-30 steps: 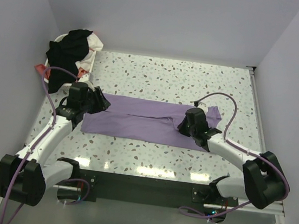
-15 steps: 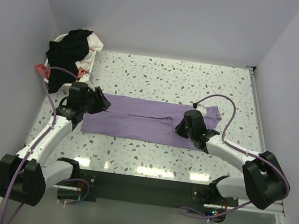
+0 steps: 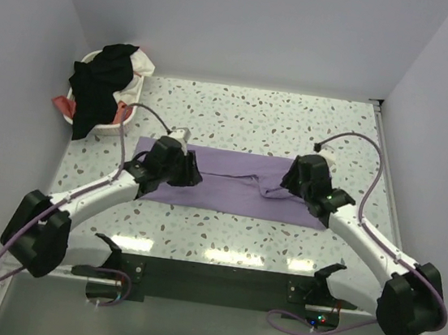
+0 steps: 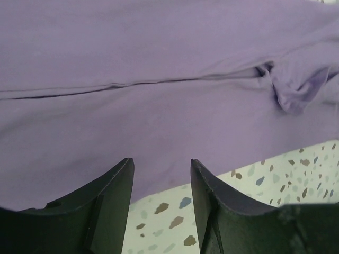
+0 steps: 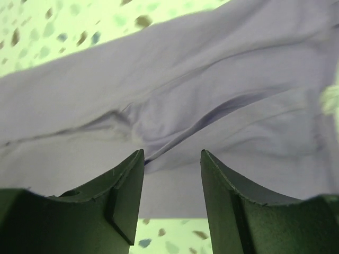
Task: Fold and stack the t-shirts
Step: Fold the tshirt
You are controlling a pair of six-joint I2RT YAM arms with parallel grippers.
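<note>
A lavender t-shirt [image 3: 230, 186] lies on the table as a long folded strip, with a small raised wrinkle near its middle. My left gripper [image 3: 193, 176] hovers over the strip's left part, open and holding nothing. The left wrist view shows the t-shirt [image 4: 159, 79] ahead of the open left gripper [image 4: 161, 164], at its near hem. My right gripper [image 3: 285, 187] is over the strip's right part, open with nothing between its fingers. In the right wrist view the right gripper [image 5: 172, 156] stands above the rumpled t-shirt [image 5: 212, 95].
A white laundry basket [image 3: 138, 89] stands at the back left corner, heaped with a black shirt [image 3: 99, 87], a white one [image 3: 144, 62] and a coral one [image 3: 60, 102]. Walls close the table on the left, back and right.
My right gripper has opened, let go of the shirt and shifted slightly right. My left arm has swung right, from the strip's left end to over its left part.
</note>
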